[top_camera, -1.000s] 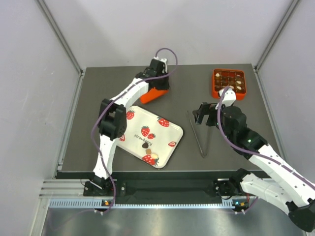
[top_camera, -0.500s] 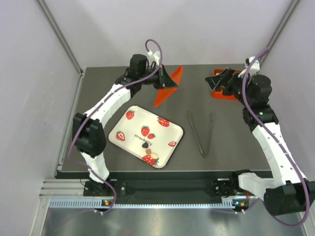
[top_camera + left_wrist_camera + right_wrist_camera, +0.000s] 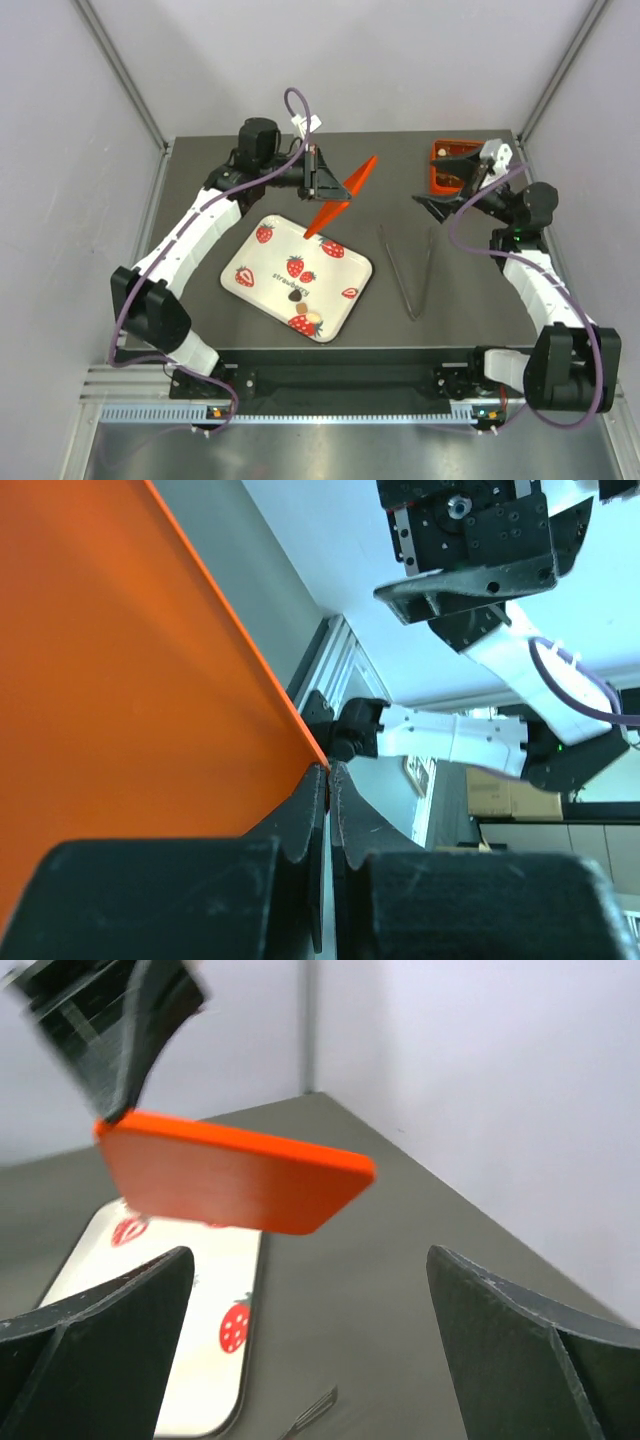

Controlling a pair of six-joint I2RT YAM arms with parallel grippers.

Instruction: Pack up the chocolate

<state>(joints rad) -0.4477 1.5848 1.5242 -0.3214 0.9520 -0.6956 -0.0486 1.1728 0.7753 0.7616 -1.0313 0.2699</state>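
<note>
My left gripper (image 3: 322, 182) is shut on the edge of a flat orange lid (image 3: 342, 196) and holds it tilted in the air above the table's middle. In the left wrist view the lid (image 3: 120, 680) fills the left side, with the jaws pinched on its corner. An orange box (image 3: 448, 158) stands at the back right, its inside mostly hidden by my right arm. My right gripper (image 3: 432, 204) is open and empty, pointing at the lid (image 3: 230, 1175). A few chocolate pieces (image 3: 297, 296) lie on the white strawberry tray (image 3: 330, 270), with more near its front edge (image 3: 311, 319).
Metal tongs (image 3: 409, 270) lie on the dark table right of the tray; their tip shows in the right wrist view (image 3: 312, 1414). The tray also shows there (image 3: 150, 1300). Grey walls enclose the table on three sides.
My left arm lifted the orange lid off the table and swung it toward the centre. My right arm rose from the middle, moved back beside the box and now faces the lid.
</note>
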